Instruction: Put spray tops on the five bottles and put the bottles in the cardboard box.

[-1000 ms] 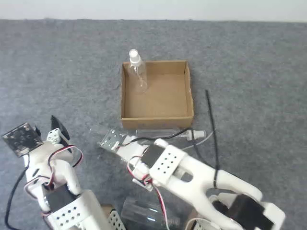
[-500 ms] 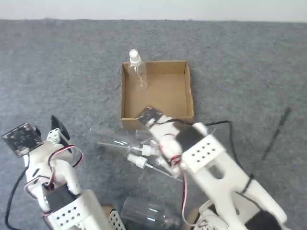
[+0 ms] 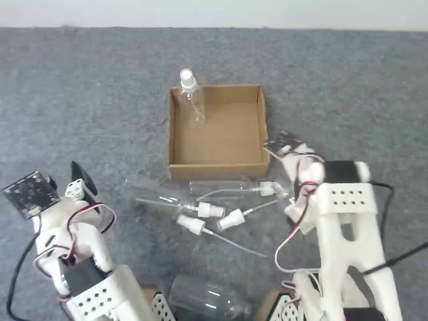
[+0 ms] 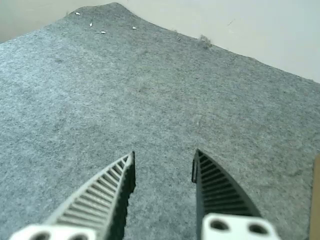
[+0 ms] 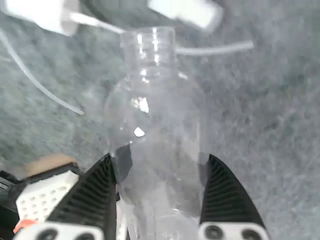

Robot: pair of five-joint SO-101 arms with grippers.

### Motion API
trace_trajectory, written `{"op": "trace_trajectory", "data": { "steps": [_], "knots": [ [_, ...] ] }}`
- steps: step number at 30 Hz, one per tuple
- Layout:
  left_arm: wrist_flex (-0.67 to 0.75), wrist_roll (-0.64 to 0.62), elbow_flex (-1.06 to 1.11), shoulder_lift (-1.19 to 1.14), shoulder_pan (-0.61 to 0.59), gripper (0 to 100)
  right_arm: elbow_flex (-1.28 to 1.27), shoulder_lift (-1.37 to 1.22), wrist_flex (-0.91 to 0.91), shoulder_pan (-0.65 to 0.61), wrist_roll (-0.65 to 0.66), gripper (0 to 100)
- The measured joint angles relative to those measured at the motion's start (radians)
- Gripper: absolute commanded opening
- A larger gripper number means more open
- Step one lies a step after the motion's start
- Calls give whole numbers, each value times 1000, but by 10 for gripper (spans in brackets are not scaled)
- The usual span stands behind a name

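Swung the right arm [image 3: 341,200] from 7 o'clock of the cardboard box [image 3: 218,170] over to its 4 o'clock. Closed right gripper [image 5: 160,159] around a topless clear bottle [image 5: 155,115]. Half-open left gripper [image 4: 164,151] over bare mat [image 4: 100,75] at 8 o'clock. Farther, at 6 o'clock, loose spray tops [image 3: 210,210] beside a lying bottle [image 3: 221,186]. Upright in the 11 o'clock corner, one capped bottle [image 3: 192,100].

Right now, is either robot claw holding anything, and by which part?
The left gripper holds nothing. The right gripper straddles an uncapped clear bottle at its body; whether it actually grips it cannot be told.
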State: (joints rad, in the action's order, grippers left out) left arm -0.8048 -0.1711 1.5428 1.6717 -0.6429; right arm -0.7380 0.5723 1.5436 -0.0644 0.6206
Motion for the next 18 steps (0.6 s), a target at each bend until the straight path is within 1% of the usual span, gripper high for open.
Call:
{"op": "trace_trajectory", "data": {
  "steps": [3,9,14,18],
  "knots": [
    [0,0,0,0,0,178,-29,2,0,64,41,77],
    [0,0,0,0,0,178,-201,2,-126,78,64,87],
    [0,0,0,0,0,178,-261,2,-178,77,64,237],
    [0,0,0,0,0,178,-264,2,-183,77,55,246]
  ]
}}
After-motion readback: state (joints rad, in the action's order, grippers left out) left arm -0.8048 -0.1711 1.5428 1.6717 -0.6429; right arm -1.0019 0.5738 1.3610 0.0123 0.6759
